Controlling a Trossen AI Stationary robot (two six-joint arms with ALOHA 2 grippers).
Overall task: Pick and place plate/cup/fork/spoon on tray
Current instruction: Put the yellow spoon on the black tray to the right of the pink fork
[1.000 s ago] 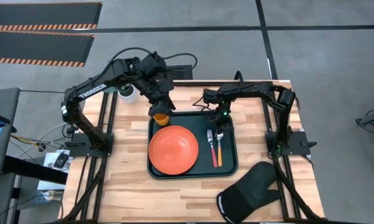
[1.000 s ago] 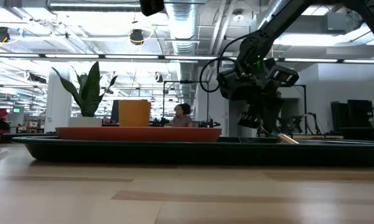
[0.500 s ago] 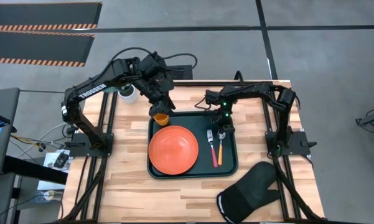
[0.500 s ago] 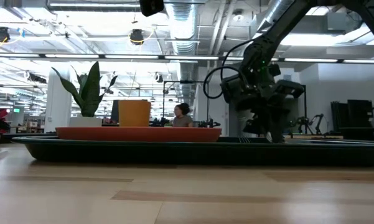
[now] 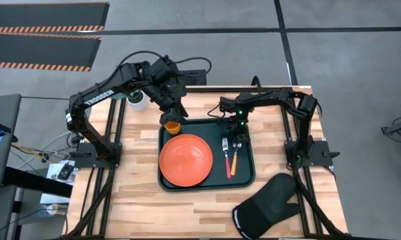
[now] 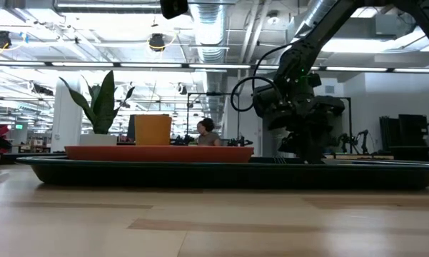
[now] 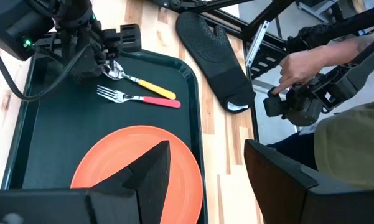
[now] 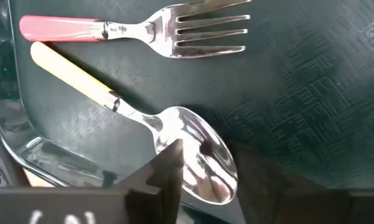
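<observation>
Centre of the overhead shot, the wooden surface (image 5: 207,207) carries one dark tray (image 5: 243,179), which is where everything's meant to end up, so the rest is packed inside it. One black oven mitt (image 5: 267,207) sits lower right, off the tray and not part of the job. One orange-red plate (image 5: 185,160) lies flat in the tray's left half, leaving the right strip free for cutlery. One small orange cup (image 5: 172,127) stands at the tray's upper-left corner with the left pincer (image 5: 170,112) directly above it; can't tell if it's gripping. One fork (image 5: 227,159) and one spoon (image 5: 235,157) lie side by side right of the plate. The right pincer (image 5: 239,133) hangs over the spoon's bowl, fingers apart and not clamping it, so I'd guess that's a set-down.
</observation>
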